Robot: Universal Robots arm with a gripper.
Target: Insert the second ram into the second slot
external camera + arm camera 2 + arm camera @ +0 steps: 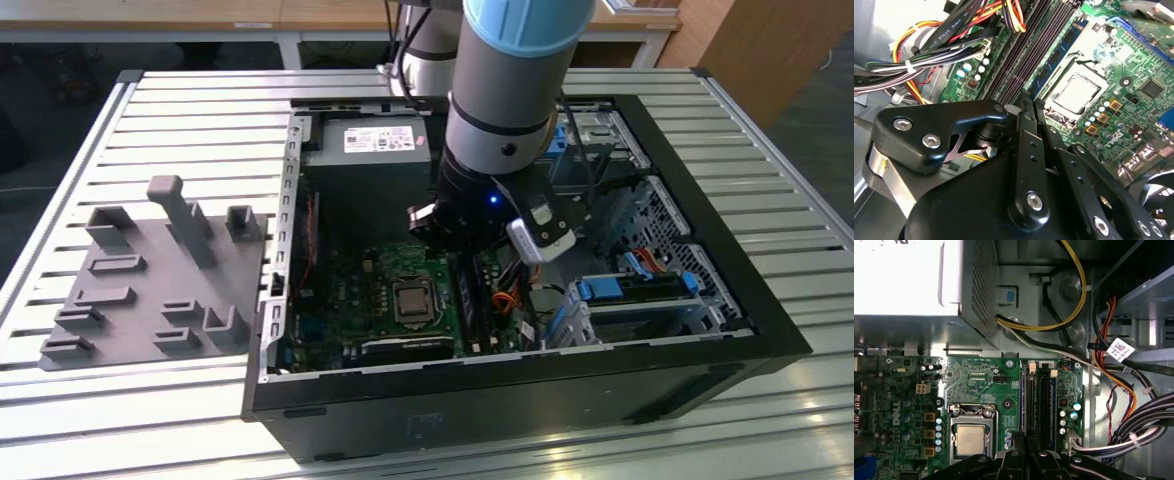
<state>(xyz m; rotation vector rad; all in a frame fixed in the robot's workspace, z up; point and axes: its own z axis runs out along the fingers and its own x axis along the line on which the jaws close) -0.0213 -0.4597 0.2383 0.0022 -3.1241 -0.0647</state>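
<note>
My gripper (1029,97) hangs inside the open computer case (747,330), just above the row of memory slots (1039,400) beside the processor socket (970,437). Its two black fingers (1023,130) stand pressed close together, tips pointing down at the slots (1021,50). A dark-blue stick with small chips (1056,55) sits seated in the slot nearest the socket. The second ram is hidden; I cannot tell whether one lies under the fingertips. In the exterior view the gripper (461,245) stands over the slots (470,300).
A thick bundle of coloured cables (1134,430) runs right beside the slots. The silver power supply (367,150) fills the case's far end. Drive bays with blue latches (634,290) stand at the exterior view's right. A grey holder fixture (147,280) lies on the slatted table.
</note>
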